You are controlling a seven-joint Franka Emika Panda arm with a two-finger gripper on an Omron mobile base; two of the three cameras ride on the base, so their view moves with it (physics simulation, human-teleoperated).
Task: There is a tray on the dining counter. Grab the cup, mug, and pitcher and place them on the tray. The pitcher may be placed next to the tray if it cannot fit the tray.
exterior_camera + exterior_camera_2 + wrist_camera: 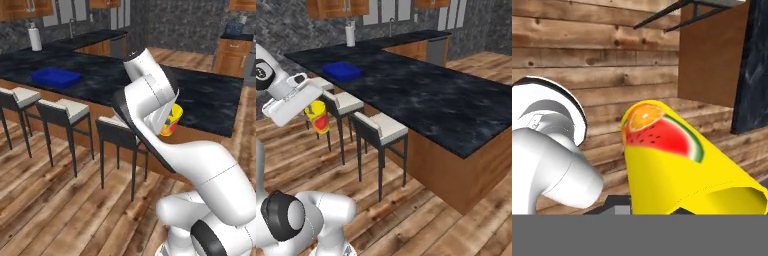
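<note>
Hand view: yellow cup (677, 165), handleless, printed with an orange slice and a watermelon wedge, lies close along the camera axis with its rim towards the lens; the jaws are drawn nearly together and pinch the cup at its rim end, their tips hidden behind the cup wall. Wooden floor planks, a stool frame and the wooden base of the worktop sit behind it, so the cup is carried in the air over the floor, off the worktop. Left base view: cup (170, 121) partly masked by the white arm, hanging at about worktop-edge height on the near, stool side. Right base view: cup (318, 116) under the white hand, just in front of the white-cushioned stools (381, 130), well apart from the blue tray (342, 71), which rests far along the black marble worktop (421, 95). Tray (55, 77) bare inside, rim low. Step in hand, as judged: transport of the held cup to the tray. Handling notes: raise the cup above worktop height before moving across, clear the stool backs and the worktop edge, keep the grip steady and bring the cup upright, lower it inside the rim towards one side so room stays for the mug, release only once the base rests flat. Risk: cup striking the worktop edge.
</note>
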